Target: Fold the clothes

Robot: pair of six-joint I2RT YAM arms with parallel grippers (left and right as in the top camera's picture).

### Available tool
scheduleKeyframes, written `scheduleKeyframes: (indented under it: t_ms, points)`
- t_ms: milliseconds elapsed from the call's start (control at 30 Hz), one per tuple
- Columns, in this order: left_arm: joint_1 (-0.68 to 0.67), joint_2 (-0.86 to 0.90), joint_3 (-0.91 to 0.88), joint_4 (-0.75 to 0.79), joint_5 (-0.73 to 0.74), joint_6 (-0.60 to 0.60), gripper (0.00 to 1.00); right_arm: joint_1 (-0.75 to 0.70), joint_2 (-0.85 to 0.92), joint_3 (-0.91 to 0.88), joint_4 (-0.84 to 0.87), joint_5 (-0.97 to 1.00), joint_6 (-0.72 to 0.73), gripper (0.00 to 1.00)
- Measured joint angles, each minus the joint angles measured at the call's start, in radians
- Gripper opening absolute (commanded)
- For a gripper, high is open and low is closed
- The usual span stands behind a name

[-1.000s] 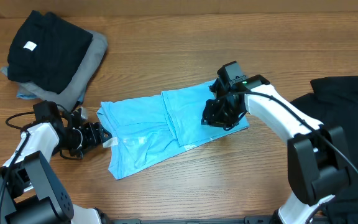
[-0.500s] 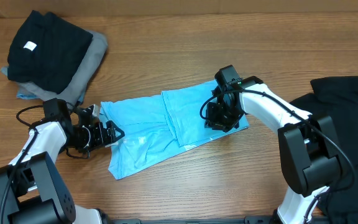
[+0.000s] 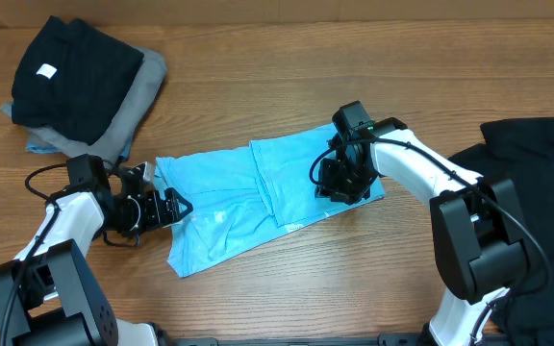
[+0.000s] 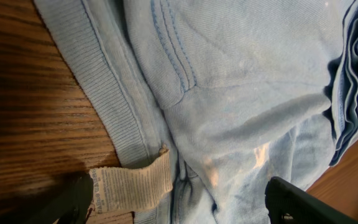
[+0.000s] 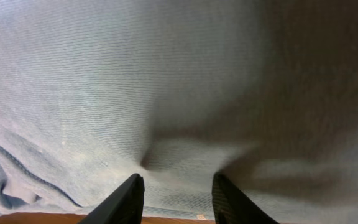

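Observation:
The light blue T-shirt (image 3: 229, 202) lies partly folded across the middle of the table, its right part doubled over. My left gripper (image 3: 171, 207) is open at the shirt's left edge. In the left wrist view its fingers (image 4: 179, 205) straddle the ribbed collar (image 4: 104, 106) and a white care label (image 4: 129, 186). My right gripper (image 3: 339, 185) is on the shirt's right end. In the right wrist view its fingers (image 5: 179, 199) are apart and press into the blue fabric (image 5: 166, 81), which lies smooth between them. The chest lettering is hidden.
A pile of black and grey clothes (image 3: 75, 77) sits at the back left corner. Another black garment (image 3: 532, 183) lies at the right edge. Bare wood table (image 3: 258, 86) runs behind and in front of the shirt.
My left gripper has moved right onto the shirt's left edge. My right gripper has stayed in place on the shirt. Over the last half second both hold nearly still.

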Motion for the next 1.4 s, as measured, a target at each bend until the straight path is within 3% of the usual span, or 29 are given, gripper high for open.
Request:
scheduleKeyframes:
  t_ms: [267,600,767,900,1400]
  points:
    - [-0.006,-0.007,-0.017,0.084,0.008,-0.047,0.94,0.0,0.0,0.0,0.0,0.0,-0.005,0.44]
    - [-0.021,0.051,-0.027,0.194,0.08,-0.095,0.77,0.0,0.0,0.0,0.0,0.0,-0.008,0.43]
    - [-0.023,0.078,-0.021,0.195,0.131,-0.094,0.77,0.0,0.0,0.0,0.0,0.0,-0.008,0.43]
    - [-0.023,0.083,-0.013,0.163,0.142,-0.081,0.84,0.0,0.0,0.0,-0.002,0.0,-0.01,0.43]
    - [-0.028,0.083,-0.006,0.138,0.141,-0.08,0.85,0.0,0.0,0.0,-0.005,0.0,-0.016,0.39]
